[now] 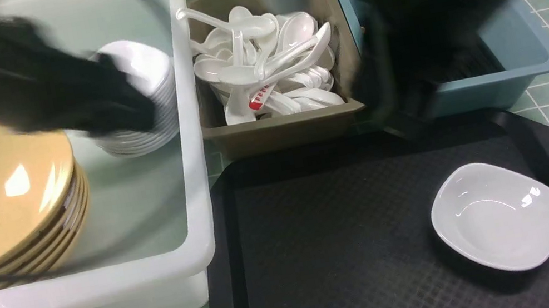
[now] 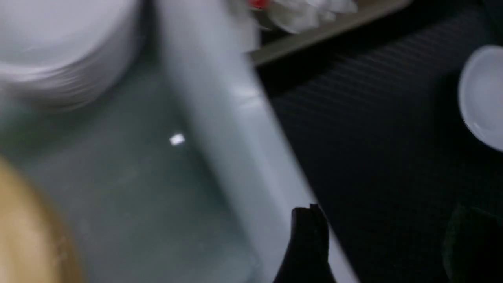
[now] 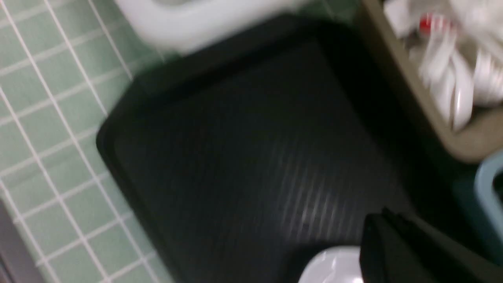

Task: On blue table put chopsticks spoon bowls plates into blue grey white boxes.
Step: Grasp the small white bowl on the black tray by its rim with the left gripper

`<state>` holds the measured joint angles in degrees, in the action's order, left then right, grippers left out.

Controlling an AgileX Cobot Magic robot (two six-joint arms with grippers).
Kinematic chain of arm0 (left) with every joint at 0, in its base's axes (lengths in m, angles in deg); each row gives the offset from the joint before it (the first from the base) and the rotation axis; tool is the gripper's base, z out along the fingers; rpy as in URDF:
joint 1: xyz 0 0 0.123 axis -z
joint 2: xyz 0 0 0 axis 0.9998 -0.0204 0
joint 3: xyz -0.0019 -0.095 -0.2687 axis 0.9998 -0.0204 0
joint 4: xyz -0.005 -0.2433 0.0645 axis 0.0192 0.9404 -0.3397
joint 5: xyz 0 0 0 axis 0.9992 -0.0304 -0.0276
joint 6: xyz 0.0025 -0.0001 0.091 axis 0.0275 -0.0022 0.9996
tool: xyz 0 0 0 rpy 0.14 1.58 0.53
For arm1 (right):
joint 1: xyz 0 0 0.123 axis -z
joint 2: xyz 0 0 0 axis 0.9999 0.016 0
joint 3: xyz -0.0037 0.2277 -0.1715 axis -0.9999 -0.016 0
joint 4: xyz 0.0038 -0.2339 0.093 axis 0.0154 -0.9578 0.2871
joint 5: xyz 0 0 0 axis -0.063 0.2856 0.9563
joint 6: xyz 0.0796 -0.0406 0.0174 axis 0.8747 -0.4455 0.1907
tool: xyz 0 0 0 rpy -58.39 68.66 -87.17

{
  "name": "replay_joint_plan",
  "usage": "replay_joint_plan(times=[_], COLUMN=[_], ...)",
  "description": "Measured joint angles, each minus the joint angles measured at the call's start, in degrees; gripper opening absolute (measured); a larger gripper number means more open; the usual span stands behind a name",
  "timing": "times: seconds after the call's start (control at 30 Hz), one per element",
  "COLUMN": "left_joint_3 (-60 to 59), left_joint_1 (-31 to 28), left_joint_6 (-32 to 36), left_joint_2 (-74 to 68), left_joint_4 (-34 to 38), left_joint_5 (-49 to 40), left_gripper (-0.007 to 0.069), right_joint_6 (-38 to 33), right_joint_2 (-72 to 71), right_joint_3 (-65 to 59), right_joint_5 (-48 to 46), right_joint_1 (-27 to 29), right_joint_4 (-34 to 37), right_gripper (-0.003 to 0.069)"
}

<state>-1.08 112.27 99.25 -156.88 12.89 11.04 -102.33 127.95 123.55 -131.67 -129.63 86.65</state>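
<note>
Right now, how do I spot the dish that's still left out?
Find the big black tray. Near its right front corner sits one small white dish. It lies alone on the tray, while the other white dishes are stacked inside the white box.

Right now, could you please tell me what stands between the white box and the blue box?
The grey box, heaped with white spoons, stands between the white box and the blue box; the front view shows it.
</note>
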Motion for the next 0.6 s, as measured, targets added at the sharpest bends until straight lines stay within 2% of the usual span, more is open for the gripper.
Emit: replay_joint_plan(times=[0.03,0.07,0.13,0.23,0.43,0.6], left_joint_3=[0.2,0.3,1.9,6.2,17.3,26.2], left_joint_1=[4.7,5.5,12.4,17.7,23.1,25.6], left_joint_6=[-0.2,-0.5,-1.3,-1.7,-1.4,-1.2], left_joint_2=[-2.6,-3.1,-9.2,-17.6,-32.2,-43.0], left_joint_4=[-0.8,-1.1,-2.0,-2.1,-0.3,0.4], left_joint_5=[1.2,1.7,4.2,5.1,5.8,7.2], left_gripper=[0.0381,0.0379,0.0377,0.0387,0.0429,0.044], right_joint_6=[1.2,1.5,3.4,5.8,8.6,8.8], right_joint_2=[-3.1,-3.6,-9.7,-16.2,-25.8,-30.4], right_joint_3=[-4.8,-6.2,-14.2,-22.6,-32.5,-35.3], right_joint_5=[0.6,0.8,2.0,2.6,2.7,2.6], right_joint_1=[1.5,1.7,4.5,8.1,13.8,16.0], right_joint_4=[0.0,0.0,0.0,-0.6,-3.6,-4.1], right_gripper=[0.0045,0.0045,0.0045,0.0046,0.0046,0.0046])
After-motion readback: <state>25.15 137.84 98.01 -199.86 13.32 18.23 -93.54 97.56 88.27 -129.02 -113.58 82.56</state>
